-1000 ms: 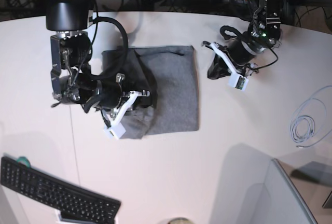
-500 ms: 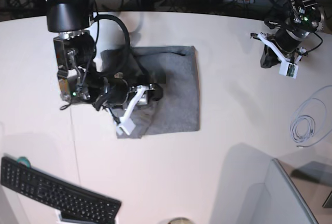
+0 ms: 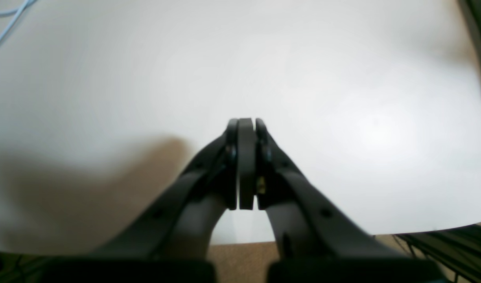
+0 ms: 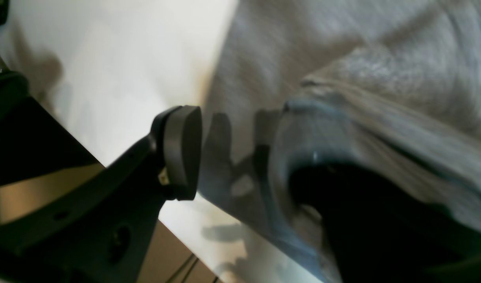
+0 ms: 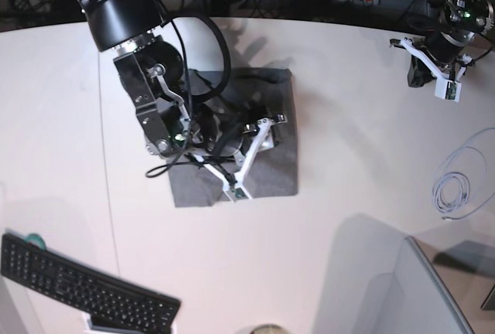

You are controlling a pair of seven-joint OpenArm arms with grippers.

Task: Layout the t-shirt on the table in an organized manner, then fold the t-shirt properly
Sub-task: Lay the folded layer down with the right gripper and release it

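The grey t-shirt (image 5: 274, 168) lies folded into a rough rectangle in the middle of the white table (image 5: 363, 164). My right gripper (image 5: 271, 124) hovers over the shirt's right part, its arm covering much of the cloth. In the right wrist view this gripper (image 4: 240, 157) is open, its fingers (image 4: 181, 153) spread above the t-shirt (image 4: 342, 59) near its edge, with nothing clamped. My left gripper (image 5: 416, 77) is far off at the back right of the table. In the left wrist view the left gripper (image 3: 246, 125) is shut on nothing over bare table (image 3: 342, 78).
A black keyboard (image 5: 85, 287) lies at the front left. A coiled pale cable (image 5: 452, 191) rests at the right edge, and a strand of that cable (image 3: 4, 27) shows in the left wrist view. A grey panel (image 5: 402, 295) rises at the front right.
My right arm swung right over the t-shirt and its gripper opened, letting go of the cloth. The left arm drew back to the table's far right corner.
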